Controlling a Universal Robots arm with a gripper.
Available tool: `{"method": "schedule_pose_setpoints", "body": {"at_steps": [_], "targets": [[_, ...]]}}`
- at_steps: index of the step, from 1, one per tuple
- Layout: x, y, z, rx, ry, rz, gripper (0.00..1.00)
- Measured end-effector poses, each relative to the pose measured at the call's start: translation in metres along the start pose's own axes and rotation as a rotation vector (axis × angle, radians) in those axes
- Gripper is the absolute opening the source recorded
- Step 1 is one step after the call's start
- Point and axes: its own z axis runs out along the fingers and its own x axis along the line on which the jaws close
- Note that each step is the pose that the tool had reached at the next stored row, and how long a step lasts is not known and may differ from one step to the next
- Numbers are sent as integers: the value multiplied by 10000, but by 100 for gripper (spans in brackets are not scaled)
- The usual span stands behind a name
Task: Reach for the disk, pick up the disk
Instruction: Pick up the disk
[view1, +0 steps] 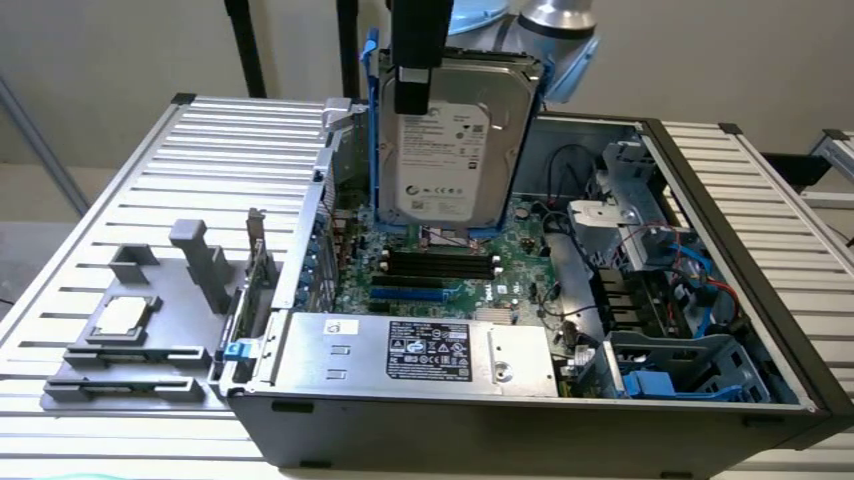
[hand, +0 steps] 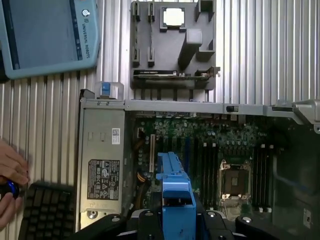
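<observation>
Disk (view1: 454, 130) upright between closed jaws, lifted above open computer case (view1: 694, 300)

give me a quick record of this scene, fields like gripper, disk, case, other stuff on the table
gripper: gripper shut on the disk, holding it from above
disk: disk in blue carrier rails, hanging upright, lifted above the motherboard, label facing the exterior camera
case: open computer case lying on the slatted table; power supply along its near wall
fixture: grey holder at the exterior view's left, small square chip on it
person: a hand near a keyboard
</observation>
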Motion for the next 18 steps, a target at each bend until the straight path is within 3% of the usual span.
{"method": "schedule_pose_setpoints", "body": {"at_steps": [18], "targets": [[307,-806,-22,0,-1,1,33]]}}
